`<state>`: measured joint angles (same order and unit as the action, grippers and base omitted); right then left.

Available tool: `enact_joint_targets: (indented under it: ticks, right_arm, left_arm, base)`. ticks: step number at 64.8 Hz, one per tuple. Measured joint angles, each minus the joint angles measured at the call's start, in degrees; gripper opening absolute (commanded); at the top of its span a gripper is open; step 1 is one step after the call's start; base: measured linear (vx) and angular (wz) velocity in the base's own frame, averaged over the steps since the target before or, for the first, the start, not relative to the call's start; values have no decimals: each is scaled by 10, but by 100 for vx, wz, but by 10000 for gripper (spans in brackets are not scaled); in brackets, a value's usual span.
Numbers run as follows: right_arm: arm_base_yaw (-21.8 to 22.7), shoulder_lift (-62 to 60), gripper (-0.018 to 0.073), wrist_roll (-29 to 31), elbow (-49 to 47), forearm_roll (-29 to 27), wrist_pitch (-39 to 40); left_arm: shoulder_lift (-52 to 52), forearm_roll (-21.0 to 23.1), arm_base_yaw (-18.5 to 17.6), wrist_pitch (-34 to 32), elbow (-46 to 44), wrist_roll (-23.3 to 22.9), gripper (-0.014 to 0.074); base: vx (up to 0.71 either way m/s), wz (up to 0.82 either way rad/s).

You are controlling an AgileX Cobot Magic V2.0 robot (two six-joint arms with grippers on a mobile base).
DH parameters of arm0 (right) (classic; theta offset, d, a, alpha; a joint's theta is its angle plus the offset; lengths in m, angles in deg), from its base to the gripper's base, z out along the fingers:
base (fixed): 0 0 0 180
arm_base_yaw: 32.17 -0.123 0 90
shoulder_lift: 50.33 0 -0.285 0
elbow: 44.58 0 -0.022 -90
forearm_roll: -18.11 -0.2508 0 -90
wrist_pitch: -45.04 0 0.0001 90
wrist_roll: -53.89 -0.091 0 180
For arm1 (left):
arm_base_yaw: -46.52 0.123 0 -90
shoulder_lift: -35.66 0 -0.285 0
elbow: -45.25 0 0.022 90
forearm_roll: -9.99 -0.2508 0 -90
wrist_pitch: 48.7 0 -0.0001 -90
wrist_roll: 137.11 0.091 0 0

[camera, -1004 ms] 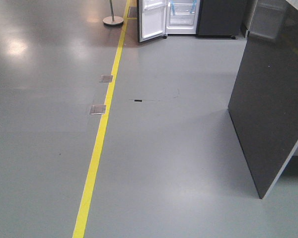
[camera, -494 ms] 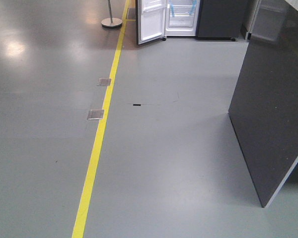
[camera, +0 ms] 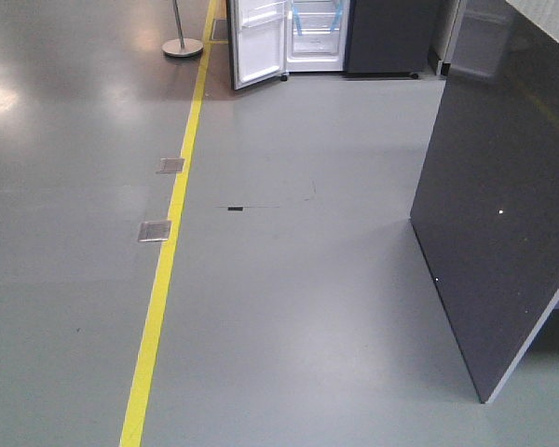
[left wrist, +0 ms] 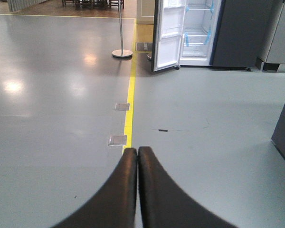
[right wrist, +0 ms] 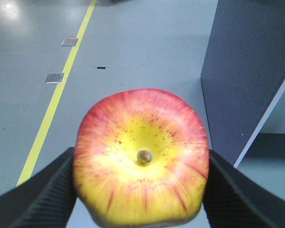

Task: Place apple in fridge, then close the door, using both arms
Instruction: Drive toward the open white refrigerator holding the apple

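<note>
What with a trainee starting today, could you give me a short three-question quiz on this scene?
1. True or false: the right hand is clamped on the apple.
2. The door of the fridge is: A) open, B) shut, C) out of every view.
3. What does the left hand hold?

Key: 1 true; 2 A; 3 nothing, it is shut and empty.
</note>
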<state>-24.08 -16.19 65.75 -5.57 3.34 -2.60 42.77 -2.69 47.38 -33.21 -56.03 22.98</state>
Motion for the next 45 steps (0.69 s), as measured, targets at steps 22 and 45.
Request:
enact_joint_targets:
  ticks: [22,45]
  right_arm:
    - [0,0,125,0,0,0,0]
    - [0,0,125,0,0,0,0]
  left_arm:
    - [0,0,0,0,0,0,-6]
    - [0,0,0,0,0,0,-6]
  base:
    - [17,-9]
    - [17,-8]
